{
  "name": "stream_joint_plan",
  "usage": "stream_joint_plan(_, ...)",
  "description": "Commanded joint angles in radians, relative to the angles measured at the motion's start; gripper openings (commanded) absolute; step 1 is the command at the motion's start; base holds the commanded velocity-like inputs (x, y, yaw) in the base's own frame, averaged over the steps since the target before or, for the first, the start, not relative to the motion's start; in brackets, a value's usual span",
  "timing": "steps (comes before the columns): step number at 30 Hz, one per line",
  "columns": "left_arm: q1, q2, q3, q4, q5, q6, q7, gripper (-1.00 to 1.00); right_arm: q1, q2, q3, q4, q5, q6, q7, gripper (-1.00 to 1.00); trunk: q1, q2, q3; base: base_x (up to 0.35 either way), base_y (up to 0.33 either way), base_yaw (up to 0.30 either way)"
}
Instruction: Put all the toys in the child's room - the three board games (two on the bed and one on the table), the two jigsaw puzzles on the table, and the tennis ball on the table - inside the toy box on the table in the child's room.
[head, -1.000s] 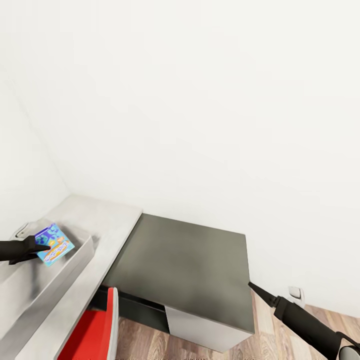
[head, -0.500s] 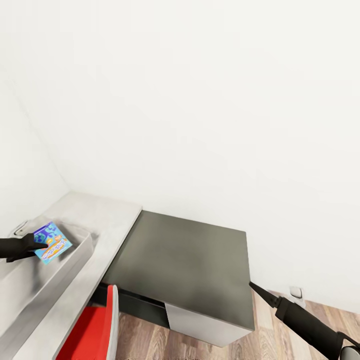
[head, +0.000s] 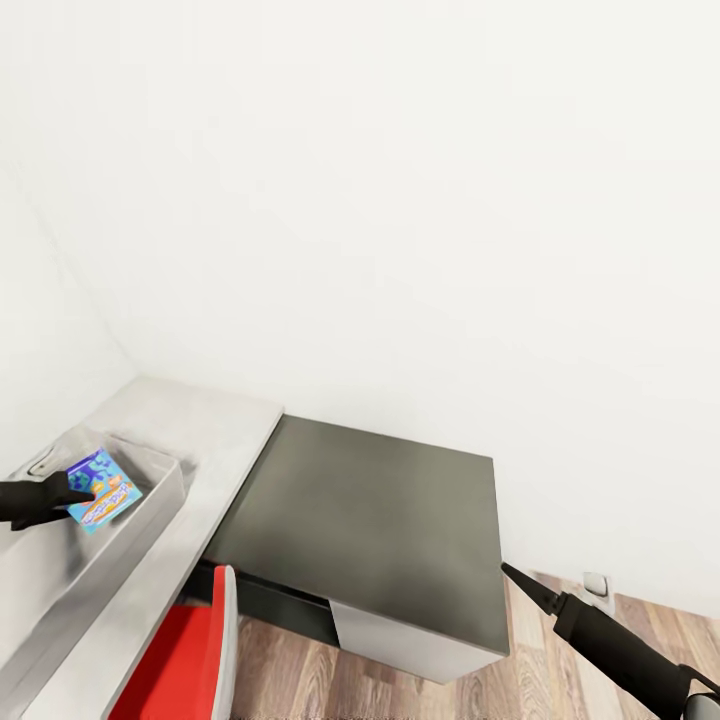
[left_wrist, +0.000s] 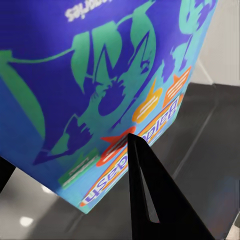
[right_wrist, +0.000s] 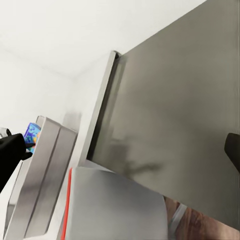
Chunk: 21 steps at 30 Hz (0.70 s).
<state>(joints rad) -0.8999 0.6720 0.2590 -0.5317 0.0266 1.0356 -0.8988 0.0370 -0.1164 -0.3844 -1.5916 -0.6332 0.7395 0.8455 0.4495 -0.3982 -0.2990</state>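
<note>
A blue and green printed board game (head: 103, 491) hangs tilted just inside the light grey toy box (head: 150, 520), with my left gripper (head: 70, 497) shut on its edge. Close up in the left wrist view, the board game (left_wrist: 100, 75) sits between the left gripper's (left_wrist: 67, 155) dark fingers. The toy box stands on the pale grey table (head: 215, 430). In the right wrist view the board game (right_wrist: 31, 135) shows small above the toy box (right_wrist: 42, 170). My right gripper (head: 515, 577) is low beside the cabinet, a thin dark point holding nothing; whether its fingers are apart is unclear.
A lower side cabinet (head: 380, 520) with a dark grey top adjoins the table's end. A red chair (head: 190, 650) stands in front of the table. White walls close off the corner above the wood-plank floor (head: 400, 690).
My left gripper has carried the board game slightly to the left and lower into the toy box. The view has shifted a little. The right arm has barely moved.
</note>
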Motion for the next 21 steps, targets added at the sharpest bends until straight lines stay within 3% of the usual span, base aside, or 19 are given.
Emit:
stream_joint_plan(1, -0.001, 0.0, 0.003, 0.002, 0.004, 0.008, 0.0, -1.0, 0.0, 0.0, -0.001, -0.001, -0.005, 0.006, 0.0, 1.0, 0.001, -0.002, -0.003, 0.0, 0.0, 0.0)
stream_joint_plan(7, -0.003, 0.0, 0.059, 0.008, 0.003, 0.008, 0.005, -1.0, 0.0, 0.0, -0.002, -0.001, -0.004, 0.006, 0.0, 1.0, 0.001, -0.002, -0.013, 0.0, 0.0, 0.0)
stream_joint_plan(21, -0.004, -0.017, 0.131, 0.009, 0.007, 0.004, 0.071, -1.0, 0.0, 0.0, -0.002, -0.001, -0.004, 0.006, 0.001, 1.0, 0.001, -0.002, -0.036, 0.0, 0.0, 0.0)
